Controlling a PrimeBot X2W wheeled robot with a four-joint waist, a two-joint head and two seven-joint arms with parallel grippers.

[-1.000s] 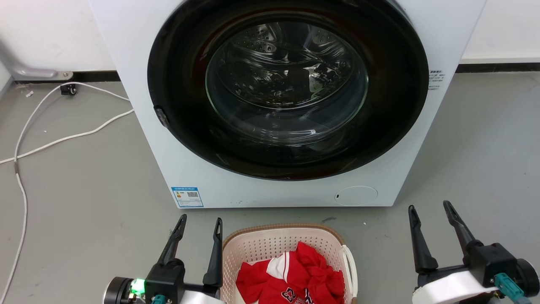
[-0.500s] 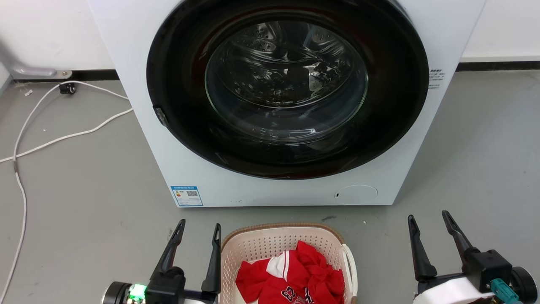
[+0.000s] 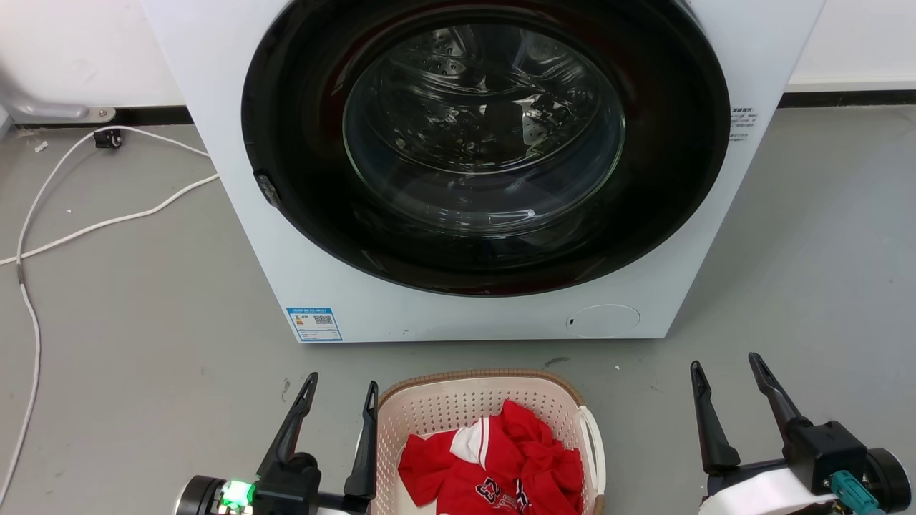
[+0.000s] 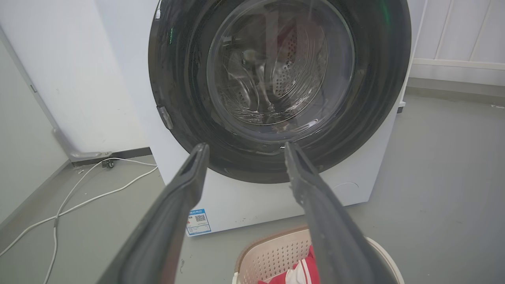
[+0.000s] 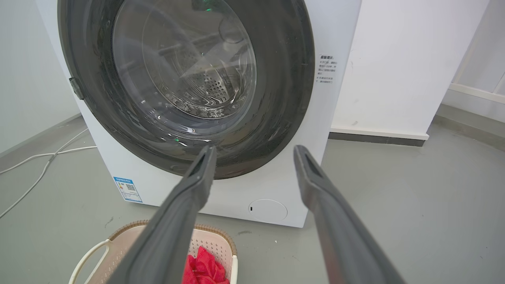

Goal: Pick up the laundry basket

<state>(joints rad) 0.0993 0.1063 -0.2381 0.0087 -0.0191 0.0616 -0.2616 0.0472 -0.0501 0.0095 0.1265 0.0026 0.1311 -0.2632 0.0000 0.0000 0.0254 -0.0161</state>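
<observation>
Head view: basket point(image 3: 458, 413) on floor point(image 3: 143, 322), bottom centre, just short of washer point(image 3: 315, 286). Holds crumpled red-and-white garment point(image 3: 501, 472), heaped toward near side; far wall bare. White handle point(image 3: 595, 447) on right side. Left gripper point(image 3: 341, 380) just beside basket's left wall, fingers spread, nothing between; contact unclear. Right gripper point(image 3: 724, 360) well off to right, fingers likewise parted, empty. Washer door shut; drum contents unreadable through glass. White cable point(image 3: 107, 225) on floor, far left.
</observation>
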